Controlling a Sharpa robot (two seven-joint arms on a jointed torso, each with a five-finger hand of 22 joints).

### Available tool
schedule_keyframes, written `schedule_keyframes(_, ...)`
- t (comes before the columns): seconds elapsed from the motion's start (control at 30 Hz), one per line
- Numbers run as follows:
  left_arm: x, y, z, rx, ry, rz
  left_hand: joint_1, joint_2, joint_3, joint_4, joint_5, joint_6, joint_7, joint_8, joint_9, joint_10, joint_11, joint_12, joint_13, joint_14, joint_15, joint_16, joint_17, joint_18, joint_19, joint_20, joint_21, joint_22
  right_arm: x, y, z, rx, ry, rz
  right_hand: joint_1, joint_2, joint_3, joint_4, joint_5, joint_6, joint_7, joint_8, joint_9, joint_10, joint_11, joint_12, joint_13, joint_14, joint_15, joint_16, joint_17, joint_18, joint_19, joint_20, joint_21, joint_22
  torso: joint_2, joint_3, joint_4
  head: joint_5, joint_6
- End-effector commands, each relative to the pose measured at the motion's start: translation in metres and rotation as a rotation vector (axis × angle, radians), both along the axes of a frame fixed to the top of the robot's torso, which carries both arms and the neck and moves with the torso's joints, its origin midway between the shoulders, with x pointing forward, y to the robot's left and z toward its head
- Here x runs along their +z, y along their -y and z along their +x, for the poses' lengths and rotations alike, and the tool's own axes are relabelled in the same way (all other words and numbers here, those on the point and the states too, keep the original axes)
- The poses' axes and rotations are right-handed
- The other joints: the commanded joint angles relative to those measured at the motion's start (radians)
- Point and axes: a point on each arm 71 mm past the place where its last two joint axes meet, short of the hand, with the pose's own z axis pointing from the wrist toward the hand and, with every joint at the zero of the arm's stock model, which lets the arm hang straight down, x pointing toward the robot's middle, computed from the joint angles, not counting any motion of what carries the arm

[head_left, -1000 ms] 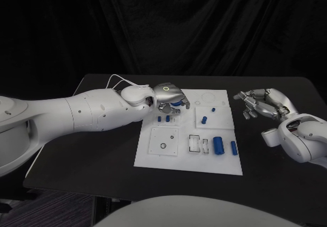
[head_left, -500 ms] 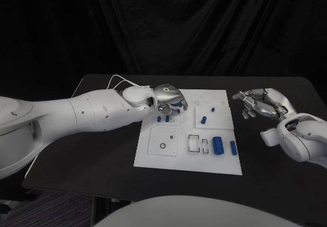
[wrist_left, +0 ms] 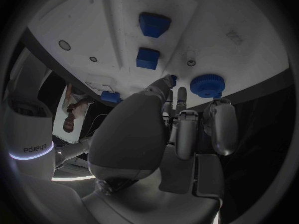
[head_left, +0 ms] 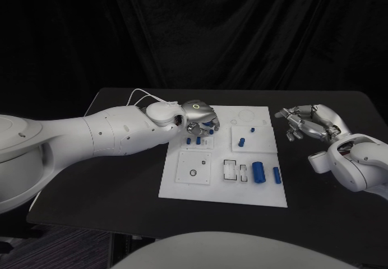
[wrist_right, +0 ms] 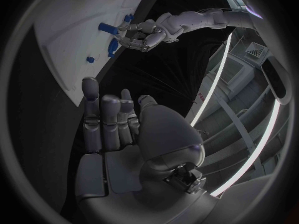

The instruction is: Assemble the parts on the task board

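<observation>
The white task board lies mid-table. My left hand hovers over its far left corner. In the left wrist view the thumb and a finger are still apart around a small blue part, not yet pinching it. A blue toothed round part sits on the board beside the fingertips, also visible as the round part. Two blue blocks stand just nearer on the board. A large blue cylinder and a thin one lie near the right edge. My right hand hangs empty, fingers apart, right of the board.
Two small blue pegs stand on a raised white square right of my left hand. A white cable loops over the left wrist. Bare black table surrounds the board on all sides.
My left hand has shifted very slightly over the board's far left corner. The right hand and the parts on the board have stayed put.
</observation>
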Motion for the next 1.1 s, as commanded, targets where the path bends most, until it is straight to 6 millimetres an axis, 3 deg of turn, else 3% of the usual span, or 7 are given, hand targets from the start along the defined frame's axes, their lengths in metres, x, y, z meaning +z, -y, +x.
schedule_keyframes(0.03, -0.0026, 0.0017, 0.0003, 0.000, -0.010, 0.014, -0.005, -0.001, 0.007, -0.001, 0.005, 0.007, 0.001, 0.006, -0.002, 0.006, 0.000, -0.006, -0.002, 0.033, -0.008, 0.003, 0.103, -0.006, 0.004, 0.001, -0.003, 0.161, -0.0015, -0.0010, -0.0007, 0.010, -0.008, 0.000, 0.000, -0.006, 0.007, -0.001, 0.002, 0.007, 0.000, -0.001, -0.002, -0.005, -0.001, -0.003, -0.002, -0.009, 0.000, -0.004, -0.001, 0.011, -0.005, 0.001, -0.006, -0.002, -0.001, -0.0001, 0.0003, 0.000, 0.000)
schedule_keyframes(0.4, -0.0066, 0.0031, 0.0016, 0.008, -0.016, 0.020, -0.012, 0.005, 0.028, -0.002, 0.007, 0.038, 0.001, 0.014, -0.001, 0.040, -0.008, -0.003, -0.002, 0.037, -0.013, 0.007, 0.111, -0.006, 0.003, -0.003, -0.008, 0.161, -0.0017, -0.0012, -0.0008, 0.010, -0.010, 0.000, 0.000, -0.006, 0.007, -0.001, 0.002, 0.007, 0.000, -0.001, -0.002, -0.005, -0.001, -0.003, -0.002, -0.009, 0.000, -0.004, -0.001, 0.011, -0.005, 0.001, -0.006, -0.002, 0.000, 0.0004, 0.0000, -0.002, 0.000)
schedule_keyframes(1.1, -0.0070, 0.0038, 0.0018, 0.003, 0.009, -0.002, -0.020, 0.020, 0.066, -0.026, 0.011, 0.108, 0.020, 0.026, 0.002, 0.148, -0.053, 0.005, 0.008, 0.041, -0.046, 0.010, 0.117, -0.006, 0.007, -0.032, -0.012, 0.167, -0.0027, -0.0018, -0.0007, 0.012, -0.016, -0.001, 0.000, -0.005, 0.011, -0.001, 0.002, 0.007, 0.000, -0.001, -0.002, -0.005, -0.001, -0.003, -0.002, -0.009, 0.000, -0.004, -0.002, 0.011, -0.005, 0.001, -0.008, -0.002, 0.000, 0.0005, 0.0016, 0.001, 0.000)
